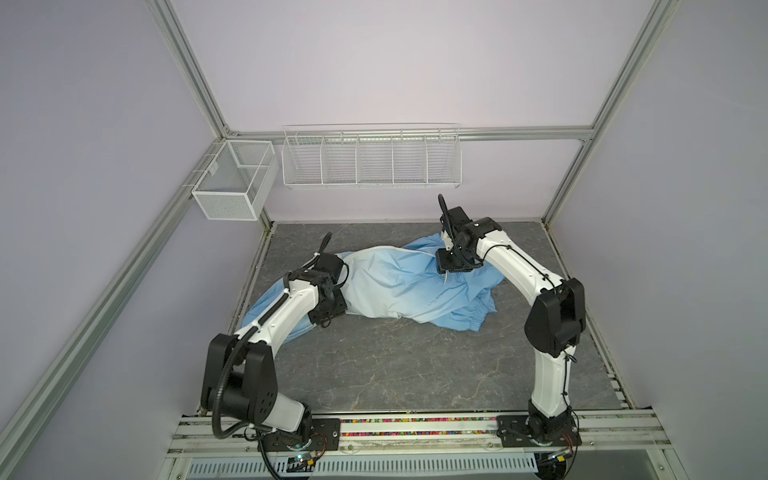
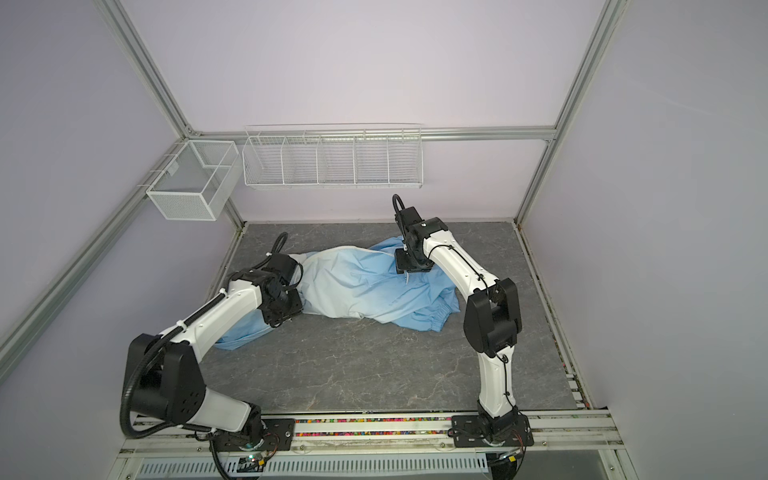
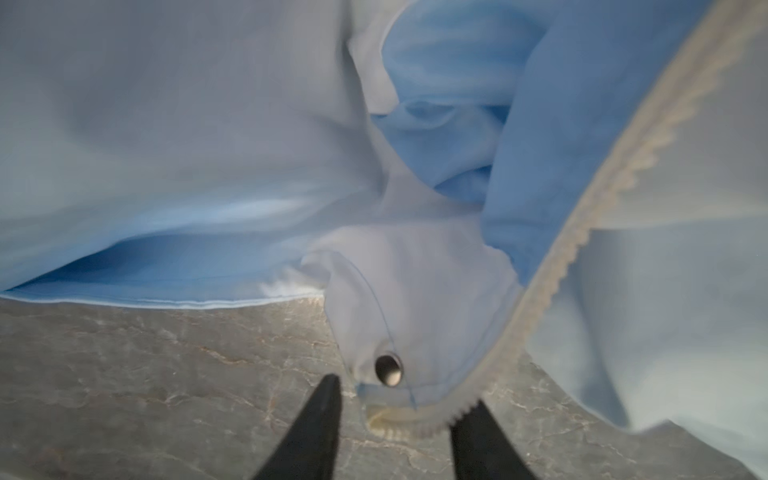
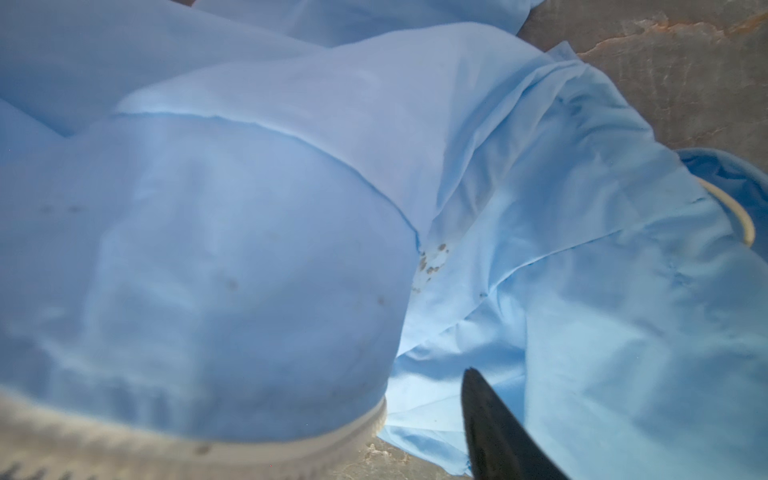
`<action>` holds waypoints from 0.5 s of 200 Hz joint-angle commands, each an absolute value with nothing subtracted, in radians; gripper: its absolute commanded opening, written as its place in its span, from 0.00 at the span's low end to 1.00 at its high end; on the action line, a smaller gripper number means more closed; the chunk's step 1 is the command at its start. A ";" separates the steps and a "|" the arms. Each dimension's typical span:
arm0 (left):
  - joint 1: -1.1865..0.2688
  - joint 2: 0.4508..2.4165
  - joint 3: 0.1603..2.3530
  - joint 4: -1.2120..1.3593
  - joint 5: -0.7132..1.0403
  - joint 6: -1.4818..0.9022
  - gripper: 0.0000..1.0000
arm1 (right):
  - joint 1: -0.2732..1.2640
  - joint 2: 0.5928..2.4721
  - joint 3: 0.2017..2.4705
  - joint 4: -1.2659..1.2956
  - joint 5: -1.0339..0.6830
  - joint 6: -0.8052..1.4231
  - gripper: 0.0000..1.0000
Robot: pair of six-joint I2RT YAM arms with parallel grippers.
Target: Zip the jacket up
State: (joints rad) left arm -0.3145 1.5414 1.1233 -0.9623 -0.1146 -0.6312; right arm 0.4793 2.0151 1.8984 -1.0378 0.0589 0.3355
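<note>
The soft, light jacket (image 1: pixel 386 286) had its zipper end (image 3: pixel 388 420), not yet held, inside the half-open left tool (image 3: pixel 405 392); whether the right tool (image 1: pixel 445 272) held anything, I could not tell.

Soft, even light fills both top views, leaving faint shadows on the tabletop (image 1: pixel 374 374); the frame rails (image 1: pixel 189 70) splay toward the edges. In the wrist views the jacket (image 4: pixel 208 270) is blurred close up (its zipper (image 4: pixel 124 453) worst).
</note>
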 commanded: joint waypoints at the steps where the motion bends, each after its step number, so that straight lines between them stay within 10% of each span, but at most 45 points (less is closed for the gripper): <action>1: -0.307 1.624 1.218 -1.006 -0.206 -0.628 0.20 | 0.472 2.053 1.938 -1.074 0.054 0.334 0.46; 20: -0.294 1.647 1.272 -1.032 -0.234 -0.634 0.00 | 0.460 2.068 1.987 -1.109 0.062 0.336 0.25; 39: -0.255 1.636 1.314 -1.060 -0.246 -0.640 0.00 | 0.441 2.060 2.039 -1.150 0.077 0.332 0.11; 100: -0.161 1.503 1.514 -1.117 -0.362 -0.621 0.00 | 0.374 1.933 2.169 -1.210 0.018 0.200 0.07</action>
